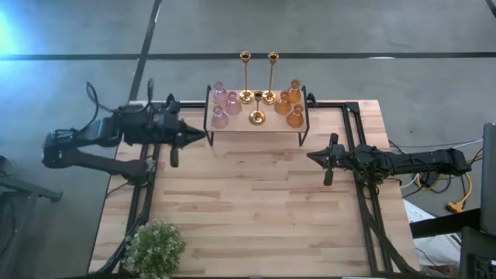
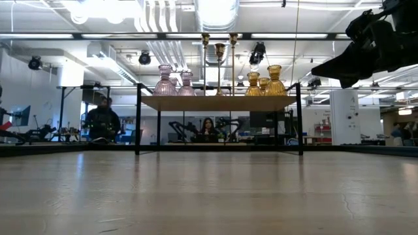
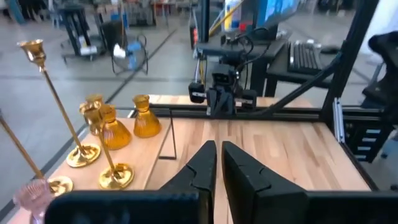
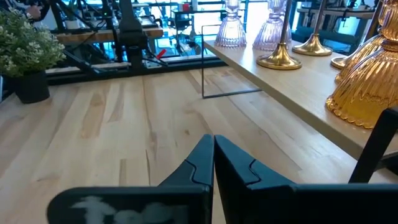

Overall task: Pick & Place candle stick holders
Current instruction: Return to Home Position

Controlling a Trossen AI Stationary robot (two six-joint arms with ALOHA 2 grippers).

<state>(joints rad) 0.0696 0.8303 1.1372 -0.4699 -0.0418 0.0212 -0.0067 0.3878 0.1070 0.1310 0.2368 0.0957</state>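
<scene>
High view shows all nine candle stick holders [image 1: 256,102] standing on the shelf [image 1: 256,125], none left on the table [image 1: 256,201]; left gripper [image 1: 203,135] and right gripper [image 1: 310,156] clenched, empty, job seemingly finished

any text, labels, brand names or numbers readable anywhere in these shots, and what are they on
None can be read.
Right pincer: a pale smudge on the housing below it may be a marking, too blurred to read.
Candle stick holders, shelf, table and plant: no lettering visible.
Room behind the table in the low view: anything written there is too small to read.
</scene>
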